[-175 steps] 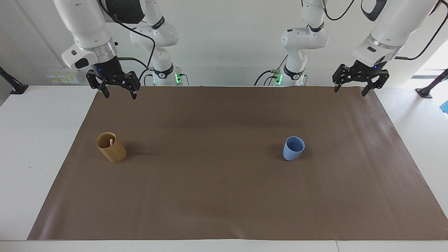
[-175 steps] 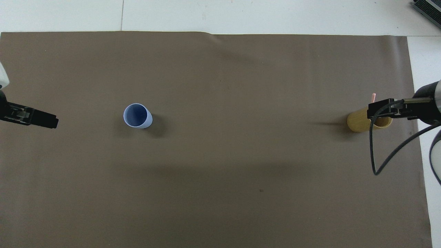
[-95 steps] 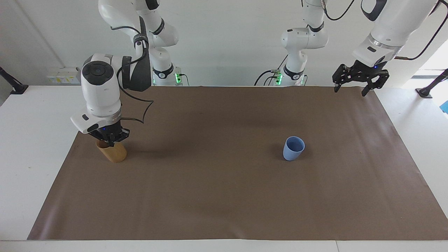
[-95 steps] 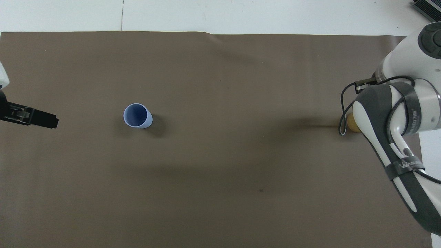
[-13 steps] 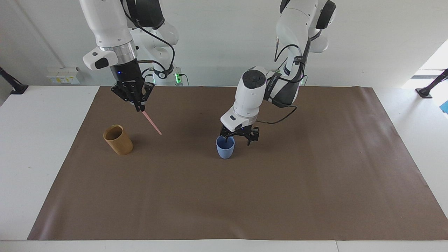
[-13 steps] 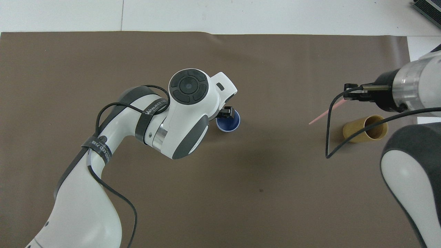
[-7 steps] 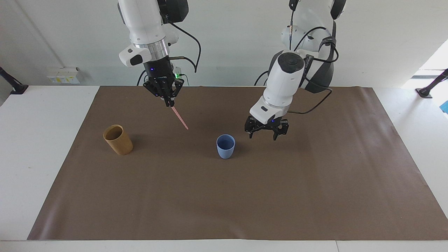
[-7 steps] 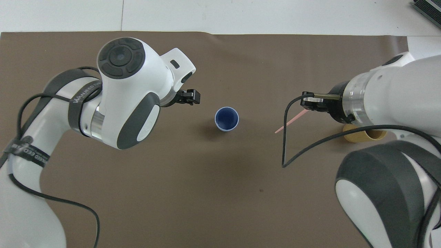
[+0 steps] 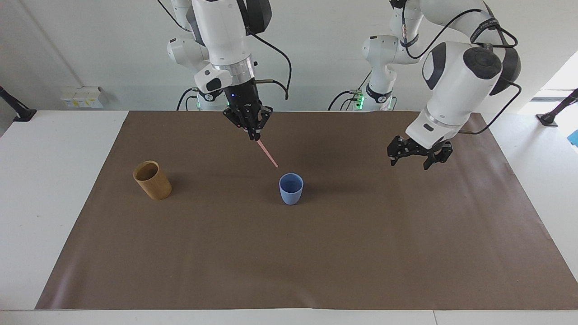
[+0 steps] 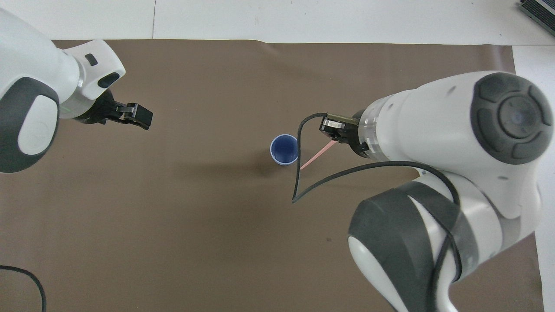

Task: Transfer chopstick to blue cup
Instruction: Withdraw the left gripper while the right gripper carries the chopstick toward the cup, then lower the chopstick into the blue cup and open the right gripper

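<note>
one chopstick (image 9: 268,155) hangs from the right gripper (image 9: 254,133); no legible writing.

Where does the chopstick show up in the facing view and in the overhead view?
Facing view: the chopstick hangs slanted from the shut right gripper, above the mat.
Overhead view: the chopstick slants out from under the right gripper.
Shared landmark: the blue cup, beside the stick's free tip.

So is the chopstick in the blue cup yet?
No, the chopstick hangs slanted from the right hand, its tip beside the blue cup, not yet over it.
</note>
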Tool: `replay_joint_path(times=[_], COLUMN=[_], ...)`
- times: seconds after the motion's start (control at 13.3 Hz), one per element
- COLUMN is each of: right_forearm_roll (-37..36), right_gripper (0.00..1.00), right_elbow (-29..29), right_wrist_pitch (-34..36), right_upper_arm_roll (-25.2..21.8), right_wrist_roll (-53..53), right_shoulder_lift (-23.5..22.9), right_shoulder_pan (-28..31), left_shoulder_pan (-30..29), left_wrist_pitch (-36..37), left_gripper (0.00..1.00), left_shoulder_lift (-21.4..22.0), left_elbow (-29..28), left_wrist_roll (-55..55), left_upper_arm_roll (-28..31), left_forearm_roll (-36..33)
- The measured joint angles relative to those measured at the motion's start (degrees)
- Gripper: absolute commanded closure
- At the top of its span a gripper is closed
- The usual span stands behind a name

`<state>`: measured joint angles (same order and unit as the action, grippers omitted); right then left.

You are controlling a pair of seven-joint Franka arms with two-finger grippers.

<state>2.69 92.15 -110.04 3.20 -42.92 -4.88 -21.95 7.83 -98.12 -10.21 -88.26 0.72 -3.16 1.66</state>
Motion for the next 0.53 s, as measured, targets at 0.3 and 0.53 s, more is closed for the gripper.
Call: replay_joint_path(times=[0.3, 0.53], right_forearm_roll=[-0.7, -0.7], right_gripper=[1.0, 1.0], right_elbow=[-4.2, -5.5], right_wrist_pitch=[-0.2, -0.2], right_upper_arm_roll=[0.0, 0.0], right_wrist_roll=[-1.1, -1.3], right_shoulder_lift=[-4.1, -4.8], right_shoulder_pan=[-0.8, -1.0], left_shoulder_pan=[-2.5, -2.4], left_wrist_pitch=[4.9, 8.9], left_gripper=[0.0, 0.0], left_shoulder_lift=[4.7, 8.9], left_elbow=[0.1, 0.1], left_wrist_roll=[4.0, 4.1], left_upper_arm_roll=[-0.1, -0.4], left_forearm_roll=[-3.9, -4.8])
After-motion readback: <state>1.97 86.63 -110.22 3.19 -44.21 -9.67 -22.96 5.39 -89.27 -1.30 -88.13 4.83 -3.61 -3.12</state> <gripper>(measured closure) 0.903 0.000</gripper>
